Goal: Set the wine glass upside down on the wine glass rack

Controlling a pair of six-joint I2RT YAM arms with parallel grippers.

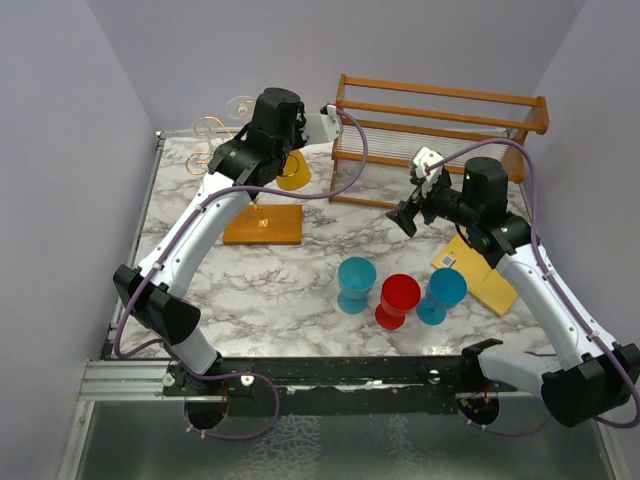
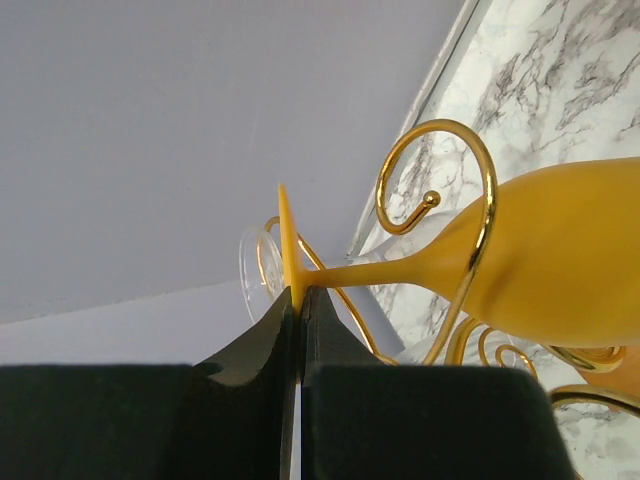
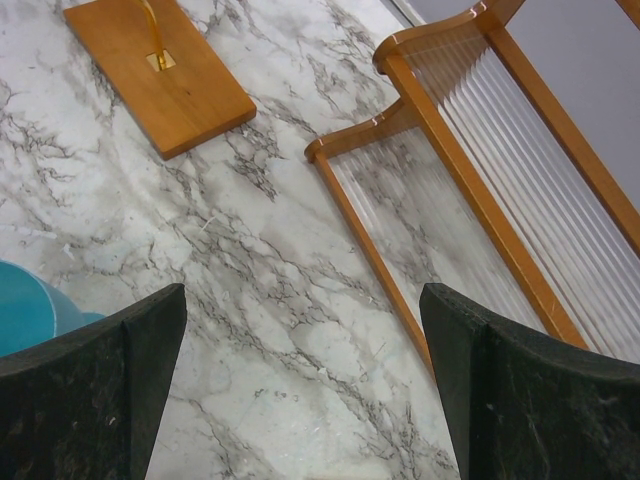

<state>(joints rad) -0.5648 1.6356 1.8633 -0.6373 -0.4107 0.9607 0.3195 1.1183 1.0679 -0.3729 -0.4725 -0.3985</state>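
Note:
My left gripper [image 2: 298,300] is shut on the thin round foot of a yellow wine glass [image 2: 560,255], which also shows under the left wrist in the top view [image 1: 293,172]. The glass's stem lies inside a gold spiral arm [image 2: 470,150] of the wine glass rack, bowl hanging toward the table. The rack's orange-brown wooden base [image 1: 263,224] sits below; its gold curls [image 1: 207,128] show at the back left. A clear glass [image 2: 256,270] hangs on another arm behind. My right gripper [image 3: 305,330] is open and empty above the marble, right of the base [image 3: 150,70].
A large brown slatted shelf rack [image 1: 440,130] stands at the back right. Two blue cups [image 1: 356,283] [image 1: 441,293] and a red cup [image 1: 398,299] stand near the front middle. A yellow flat block [image 1: 485,280] lies under the right arm.

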